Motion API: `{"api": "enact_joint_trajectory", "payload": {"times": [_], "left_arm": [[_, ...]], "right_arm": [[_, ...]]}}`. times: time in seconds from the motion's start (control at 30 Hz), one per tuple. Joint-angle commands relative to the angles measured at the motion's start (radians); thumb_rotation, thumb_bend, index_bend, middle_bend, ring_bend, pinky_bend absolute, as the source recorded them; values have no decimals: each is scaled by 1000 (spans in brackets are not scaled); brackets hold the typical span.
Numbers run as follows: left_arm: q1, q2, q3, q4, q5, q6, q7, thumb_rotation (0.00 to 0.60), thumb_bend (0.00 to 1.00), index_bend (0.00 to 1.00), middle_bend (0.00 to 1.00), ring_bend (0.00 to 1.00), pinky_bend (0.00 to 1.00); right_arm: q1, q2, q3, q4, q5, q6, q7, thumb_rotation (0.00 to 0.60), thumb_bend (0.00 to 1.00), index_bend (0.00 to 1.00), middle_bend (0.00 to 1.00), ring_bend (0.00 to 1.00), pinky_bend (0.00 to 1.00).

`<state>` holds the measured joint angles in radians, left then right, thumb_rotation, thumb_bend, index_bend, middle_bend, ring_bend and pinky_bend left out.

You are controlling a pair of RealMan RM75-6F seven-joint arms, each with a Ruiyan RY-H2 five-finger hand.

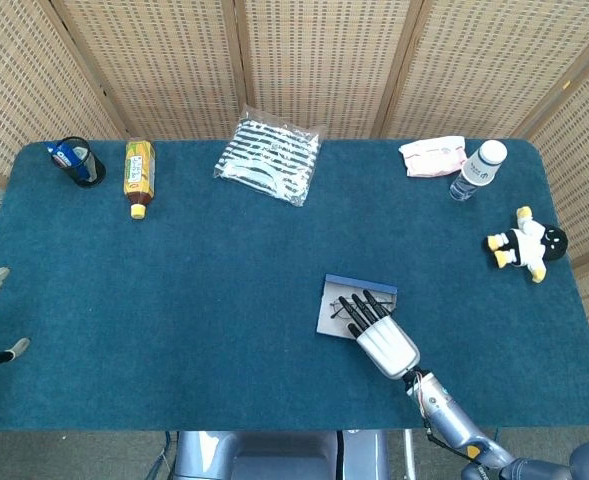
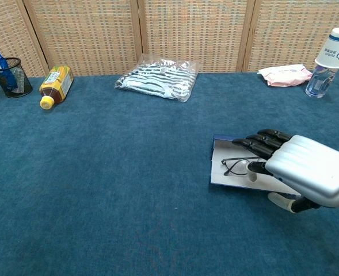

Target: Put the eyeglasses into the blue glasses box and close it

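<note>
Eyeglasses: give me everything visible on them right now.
The eyeglasses are thin, dark and wire-like in frame, with lenses that look clear. They lie flat on the pale inner surface of the open blue glasses box, toward its left part in the chest view. The right robot hand rests over them with fingers extended; whether it grips them cannot be told. The temples are hidden beneath it.

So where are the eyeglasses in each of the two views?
Head view: eyeglasses lie low, right of centre, on the open blue glasses box, just beyond the right hand.
Chest view: eyeglasses right of centre, left of that hand.
Shared landmark: striped packet.
</note>
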<state>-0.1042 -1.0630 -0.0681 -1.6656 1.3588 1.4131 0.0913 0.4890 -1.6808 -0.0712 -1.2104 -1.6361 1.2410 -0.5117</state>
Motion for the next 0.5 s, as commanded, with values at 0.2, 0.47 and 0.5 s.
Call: {"api": "enact_joint_trajectory", "payload": {"times": [0.2, 0.47, 0.5], "left_arm": [[0, -1, -1, -1, -1, 0, 3, 600, 0, 0, 0, 0, 0], [-1, -1, -1, -1, -3, -2, 3, 600, 0, 0, 0, 0, 0], [-1, -1, -1, -1, -2, -2, 3, 600, 0, 0, 0, 0, 0]], "right_arm": [[0, -5, 18, 18, -3, 2, 17, 600, 466, 371, 0, 0, 63], [5, -22, 41, 39, 9, -9, 21, 600, 466, 384, 0, 0, 63], [6, -25, 44, 43, 11, -12, 19, 600, 467, 389, 0, 0, 63]]}}
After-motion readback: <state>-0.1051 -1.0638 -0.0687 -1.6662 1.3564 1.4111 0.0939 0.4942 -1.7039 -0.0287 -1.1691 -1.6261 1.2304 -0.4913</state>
